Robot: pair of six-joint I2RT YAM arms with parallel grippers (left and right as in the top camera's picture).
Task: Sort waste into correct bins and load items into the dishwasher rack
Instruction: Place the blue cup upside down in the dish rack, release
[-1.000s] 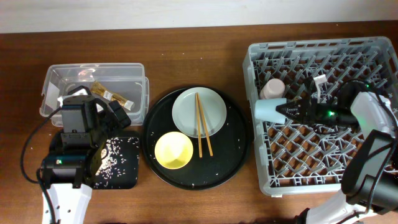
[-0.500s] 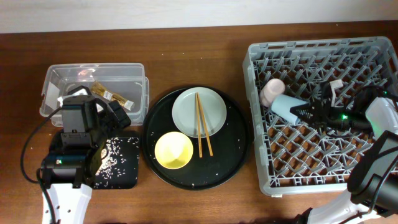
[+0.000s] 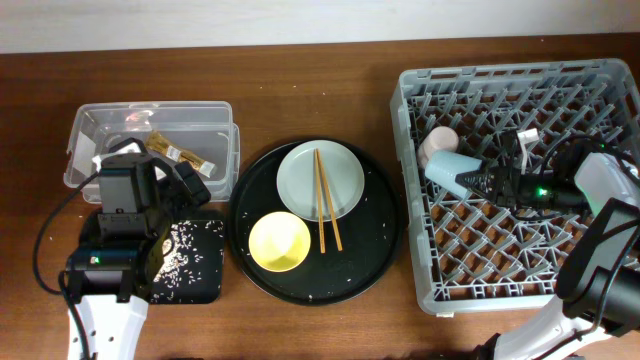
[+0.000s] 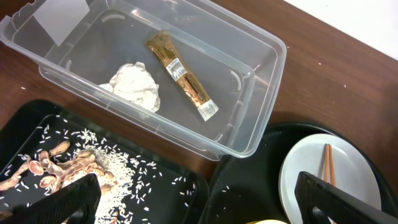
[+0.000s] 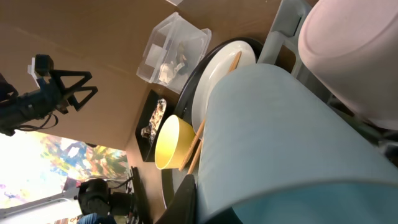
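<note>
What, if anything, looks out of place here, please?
The light blue cup lies tilted on its side, not upright, in the dishwasher rack, beside the pink cup.

Held the right arm [image 3: 603,185] stretched toward the left from the far right side, right gripper [image 3: 492,183] closed on one end of the light blue cup [image 3: 452,168], fingers pointing left. Held the left arm [image 3: 118,228] folded at the near left, left gripper [image 4: 199,206] angled downward, fingers [image 4: 69,200] spread wide apart.
</note>
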